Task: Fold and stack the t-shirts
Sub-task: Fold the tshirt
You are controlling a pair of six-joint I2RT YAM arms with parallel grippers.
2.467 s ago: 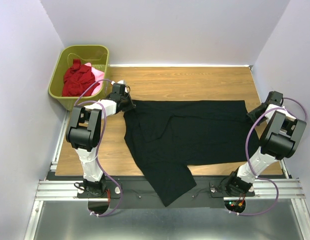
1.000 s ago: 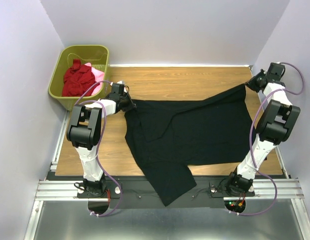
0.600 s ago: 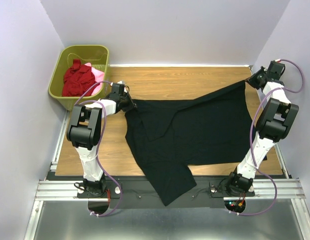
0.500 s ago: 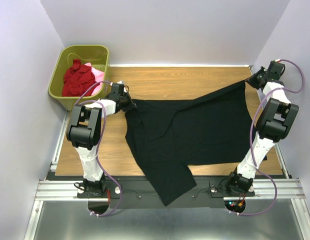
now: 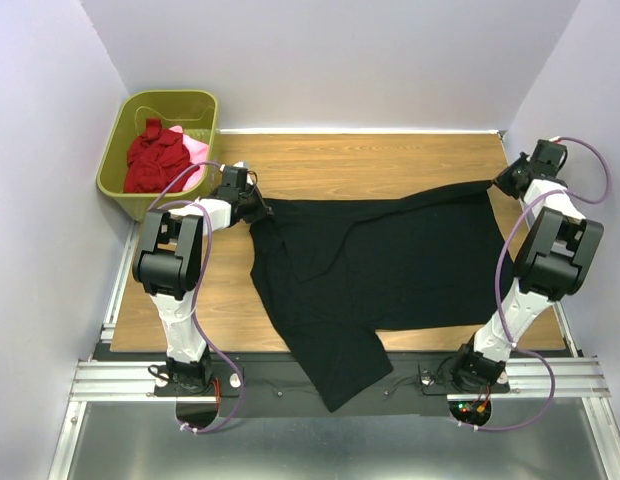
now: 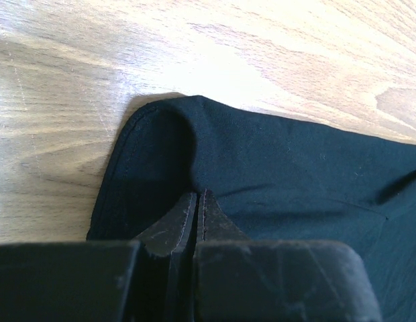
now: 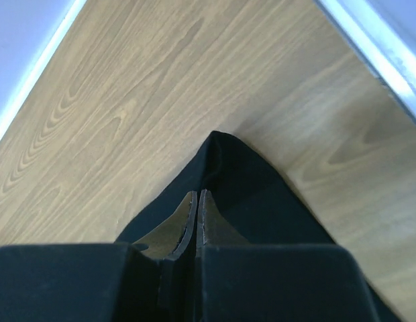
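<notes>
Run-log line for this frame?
left fingers: shut on black t-shirt corner | right fingers: shut on opposite corner | shirt: spread on table | red t-shirt, pink t-shirt: in basket

Matt black cloth t-shirt [image 5: 390, 260] with a stitched hem; smooth, faintly shiny wood-grain table [image 5: 370, 160]; olive plastic basket [image 5: 115, 150]; dull grey metal rail [image 5: 120, 378].

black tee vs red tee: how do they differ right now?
The black t-shirt lies spread across the table; the dark red t-shirt sits crumpled in the basket. The black t-shirt is pinched at two corners by the left end effector and right end effector; nothing touches the red one. Only the black one is partly folded.
</notes>
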